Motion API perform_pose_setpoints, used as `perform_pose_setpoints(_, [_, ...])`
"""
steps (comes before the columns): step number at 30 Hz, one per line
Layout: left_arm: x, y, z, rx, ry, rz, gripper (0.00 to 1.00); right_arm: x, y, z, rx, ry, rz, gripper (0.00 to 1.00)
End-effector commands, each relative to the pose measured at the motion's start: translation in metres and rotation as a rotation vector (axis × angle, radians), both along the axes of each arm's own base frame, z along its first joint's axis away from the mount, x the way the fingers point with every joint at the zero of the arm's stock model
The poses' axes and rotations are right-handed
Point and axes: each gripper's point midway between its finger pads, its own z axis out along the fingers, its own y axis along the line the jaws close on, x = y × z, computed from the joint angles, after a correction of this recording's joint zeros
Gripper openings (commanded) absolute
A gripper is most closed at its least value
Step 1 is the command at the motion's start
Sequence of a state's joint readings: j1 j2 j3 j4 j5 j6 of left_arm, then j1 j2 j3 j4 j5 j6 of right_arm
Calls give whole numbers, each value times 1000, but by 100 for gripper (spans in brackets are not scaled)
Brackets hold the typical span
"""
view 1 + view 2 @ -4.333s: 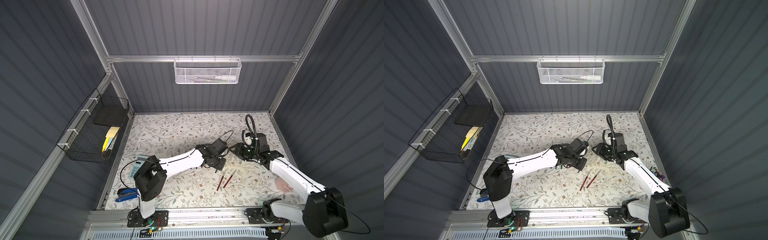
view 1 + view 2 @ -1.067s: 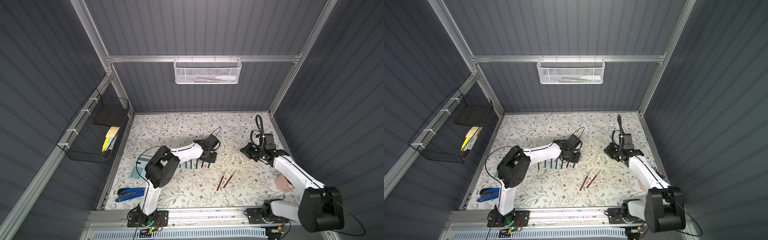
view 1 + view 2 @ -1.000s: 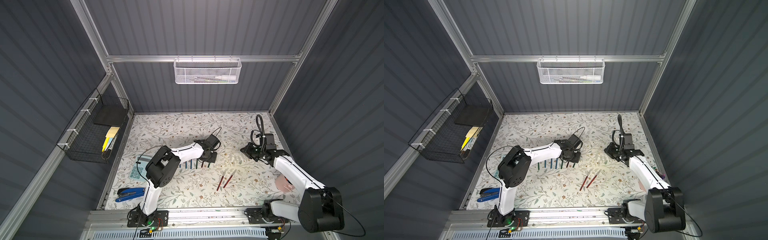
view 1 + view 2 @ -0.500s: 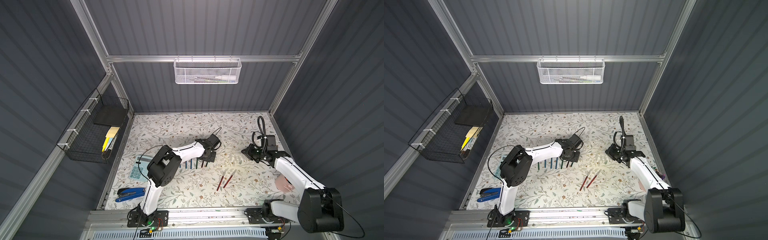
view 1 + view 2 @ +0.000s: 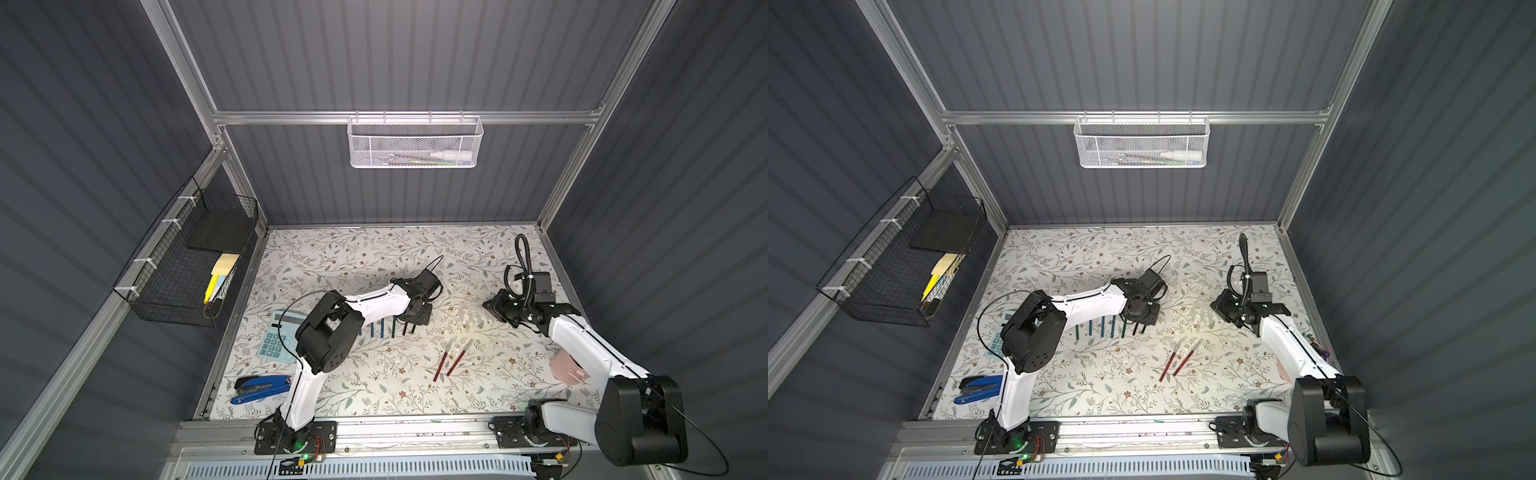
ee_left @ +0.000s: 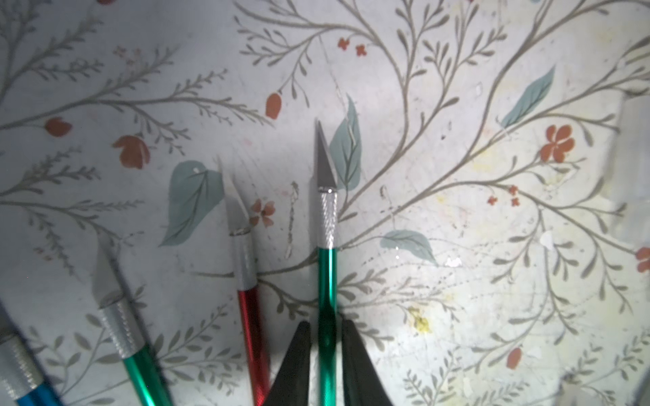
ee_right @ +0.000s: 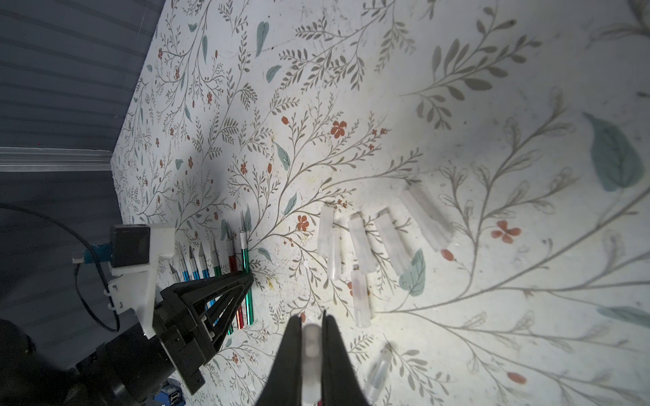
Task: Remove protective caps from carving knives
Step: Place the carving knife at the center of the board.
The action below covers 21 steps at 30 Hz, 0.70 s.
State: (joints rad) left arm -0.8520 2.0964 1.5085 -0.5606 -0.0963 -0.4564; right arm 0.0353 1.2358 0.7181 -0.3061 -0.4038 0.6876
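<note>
The right gripper [image 7: 312,318] is pinching a clear cap [image 7: 311,346] between its closed jaws, holding it over the floral table [image 7: 457,88]. The left gripper [image 6: 326,325] is straddling the handle of a green knife [image 6: 327,274], whose bare blade is pointing away from the jaws. Its black fingers [image 6: 299,355] are sitting very close on both sides. I cannot tell whether they are pressing on the handle or standing just off it.

Beside that knife, in the left wrist view, 3 more uncapped knives are lying: a red one [image 6: 248,298], a second green one [image 6: 130,337] and a blue one [image 6: 24,379] at the frame's edge. In both top views they are forming a row of knives [image 5: 1102,326] near the table's middle, with the left gripper at its end.

Between the 2 grippers, several loose caps [image 7: 358,242] are lying close together in a rough line, some touching. Closer to the robot's base and well apart from the row, 2 red knives [image 5: 449,365] are lying side by side, their far ends looking pale.

Along the table's left edge, a calculator [image 5: 278,340] and a blue stapler [image 5: 259,388] are resting.
</note>
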Motion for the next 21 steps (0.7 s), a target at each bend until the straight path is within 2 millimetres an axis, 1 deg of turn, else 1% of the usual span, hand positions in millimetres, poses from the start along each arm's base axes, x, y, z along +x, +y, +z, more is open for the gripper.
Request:
perform_pose_setpoints(1, [-7,6,-18,50,40,3,19,-3,-1,0,2,-9,4,4])
perform_pose_setpoints(3, [-7,7,-18,50,40,5,19,-2,-1,-3,-2,-4,6,5])
perform_pose_setpoints(10, [-8,2,-7,15,45,1,19,-1,-1,-12,5,15,4,7])
perform_pose_setpoints(16, [-8,-3,10,-26,31,2,21,0,-4,-22,-8,37,2,7])
perform_pose_setpoints(21, [-10,-10,26,-84,26,-7,25,4,-13,-35,-44,70,-13,7])
